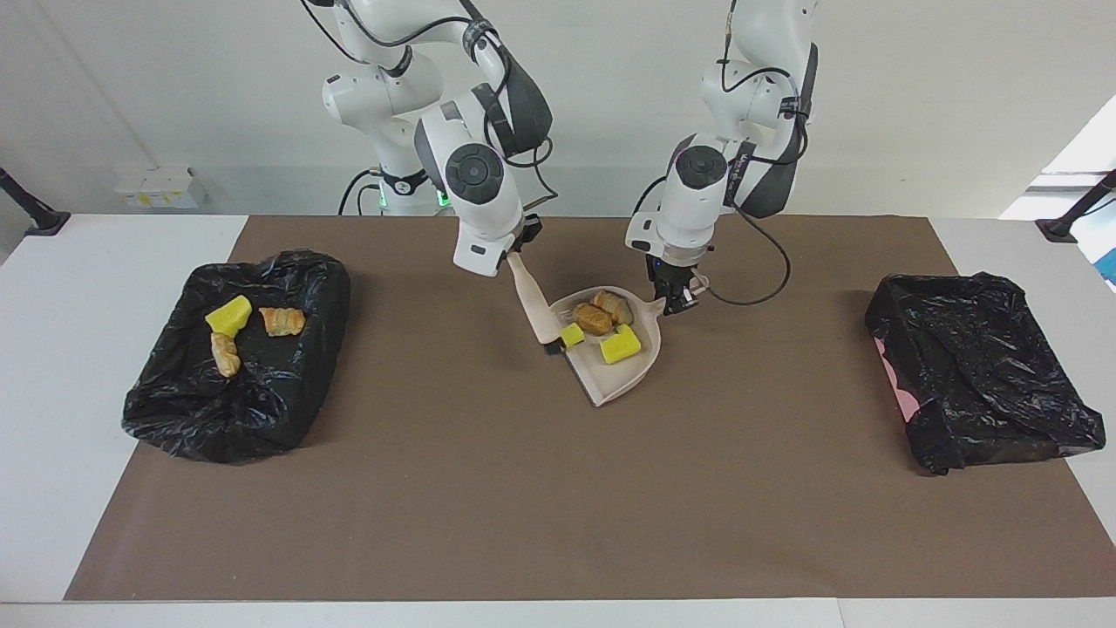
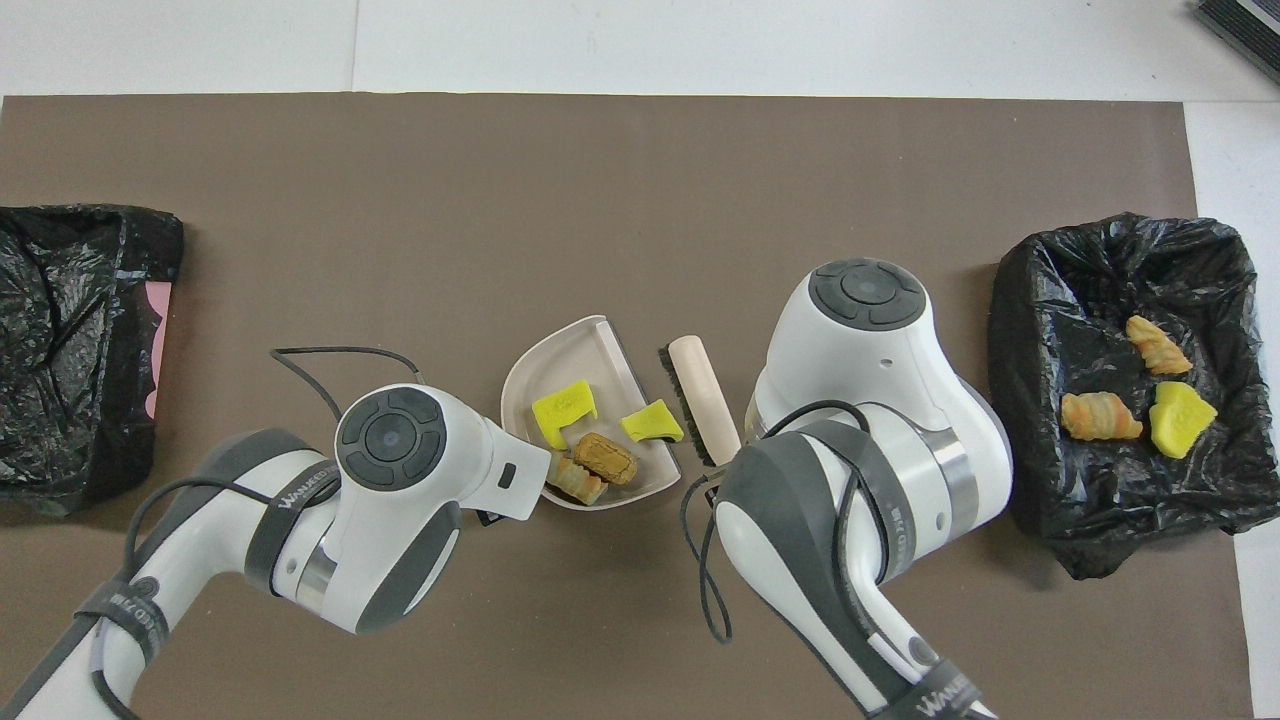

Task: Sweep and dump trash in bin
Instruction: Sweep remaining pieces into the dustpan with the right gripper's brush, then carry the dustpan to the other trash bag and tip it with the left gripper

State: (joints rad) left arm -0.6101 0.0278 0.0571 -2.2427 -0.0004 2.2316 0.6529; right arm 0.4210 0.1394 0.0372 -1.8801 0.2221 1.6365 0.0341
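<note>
Trash [image 1: 602,324]: spongy chunks, bread-like lumps in smooth dustpan [image 1: 621,382]; jaws pinch brush [image 1: 534,301], dustpan handle.

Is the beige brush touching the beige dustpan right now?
Apart. The overhead view shows a strip of brown mat between the beige brush and the straight open edge of the beige dustpan; the facing view overlaps them and cannot settle it.
</note>
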